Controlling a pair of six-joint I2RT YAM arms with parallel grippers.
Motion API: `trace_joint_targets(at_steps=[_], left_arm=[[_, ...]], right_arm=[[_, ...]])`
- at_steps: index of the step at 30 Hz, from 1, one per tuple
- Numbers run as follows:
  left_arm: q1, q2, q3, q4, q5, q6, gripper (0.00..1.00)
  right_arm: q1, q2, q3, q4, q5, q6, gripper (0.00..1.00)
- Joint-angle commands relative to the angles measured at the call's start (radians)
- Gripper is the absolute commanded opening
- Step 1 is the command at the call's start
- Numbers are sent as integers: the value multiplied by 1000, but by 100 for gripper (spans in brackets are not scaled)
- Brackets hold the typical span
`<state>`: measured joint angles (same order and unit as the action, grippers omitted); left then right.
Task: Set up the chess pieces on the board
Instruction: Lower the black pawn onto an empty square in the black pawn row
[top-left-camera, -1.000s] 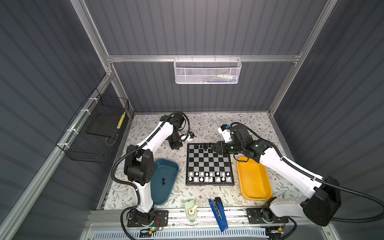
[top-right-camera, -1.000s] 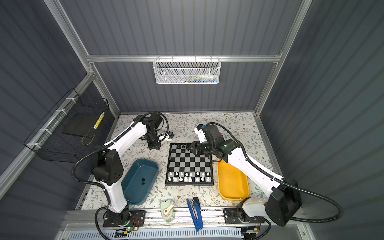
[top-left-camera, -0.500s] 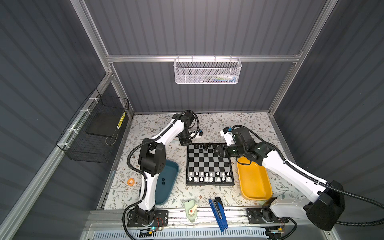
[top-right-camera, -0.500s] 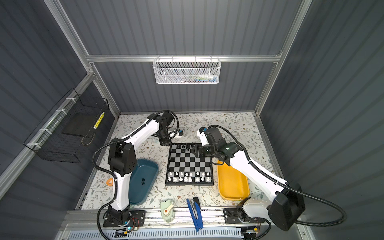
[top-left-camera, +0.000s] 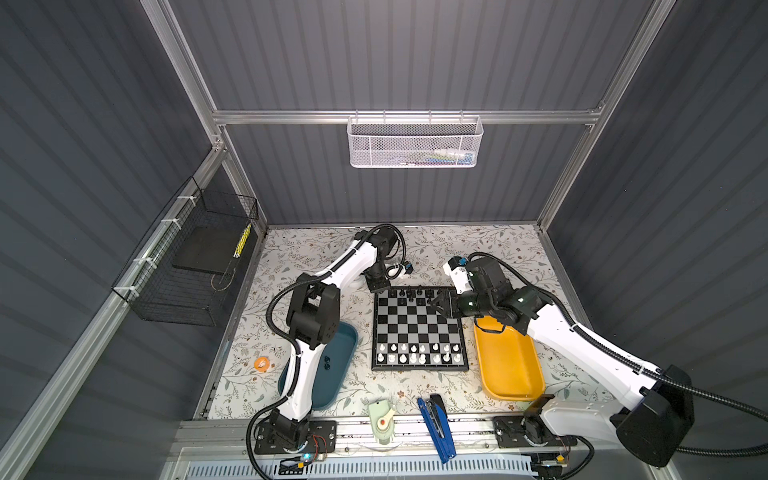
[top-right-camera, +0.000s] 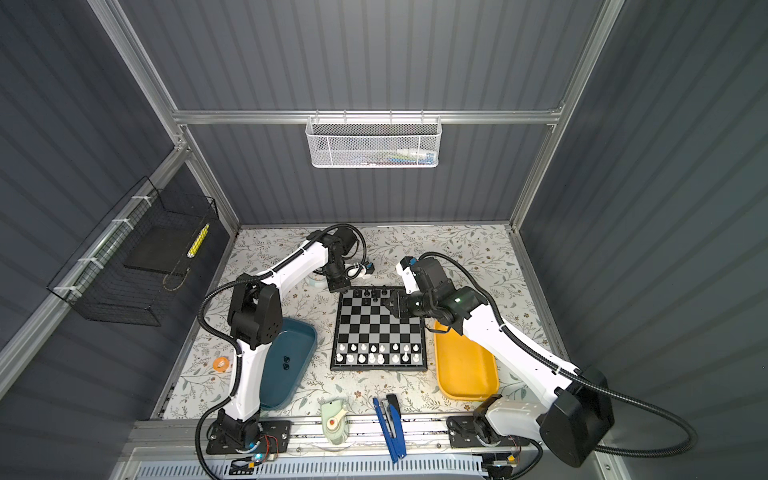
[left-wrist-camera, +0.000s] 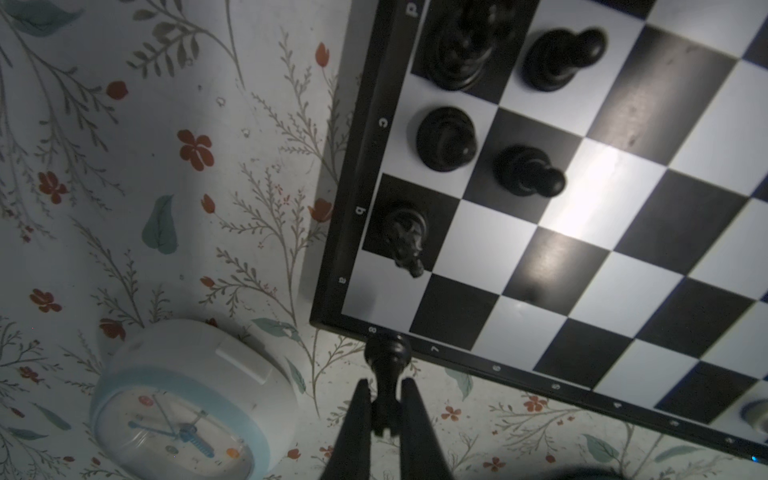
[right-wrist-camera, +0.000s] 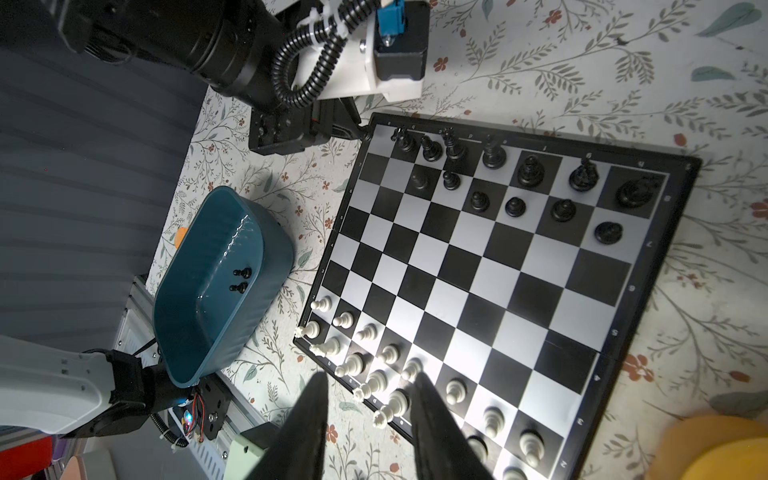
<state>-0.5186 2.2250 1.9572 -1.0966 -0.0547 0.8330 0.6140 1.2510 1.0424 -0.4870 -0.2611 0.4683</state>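
Note:
The board (top-left-camera: 415, 325) (top-right-camera: 380, 328) lies mid-table. White chess pieces (top-left-camera: 415, 353) fill its two near rows. Black chess pieces (top-left-camera: 409, 295) (right-wrist-camera: 532, 170) stand along the far rows. Two more black pieces (right-wrist-camera: 241, 280) lie in the teal tray. My left gripper (left-wrist-camera: 385, 388) (top-left-camera: 376, 286) is shut on a black piece (left-wrist-camera: 387, 353), held just off the board's far-left corner (left-wrist-camera: 324, 322). Over the board's far right side, my right gripper (right-wrist-camera: 370, 399) (top-left-camera: 442, 305) is open with nothing between its fingers.
A teal tray (top-left-camera: 347, 332) stands left of the board and a yellow tray (top-left-camera: 509, 365) right of it. A white and blue clock (left-wrist-camera: 187, 407) sits by the far-left corner. An orange disc (top-left-camera: 262, 363), a green gadget (top-left-camera: 382, 417) and a blue tool (top-left-camera: 436, 424) lie along the front.
My left gripper has moved right with the black piece, from beside the board to its far-left corner. The right gripper has barely shifted.

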Motion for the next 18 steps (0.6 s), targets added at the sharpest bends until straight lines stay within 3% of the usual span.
trace_joint_targets(at_steps=[1,18], left_arm=[[-6,30,23,-3,-11,-2,6],[-15,54,31,21,-14,-2,7]], right_arm=[[-3,1,-2,-11,9,-2,36],[-4,-4,-15,-15,16,1,36]])
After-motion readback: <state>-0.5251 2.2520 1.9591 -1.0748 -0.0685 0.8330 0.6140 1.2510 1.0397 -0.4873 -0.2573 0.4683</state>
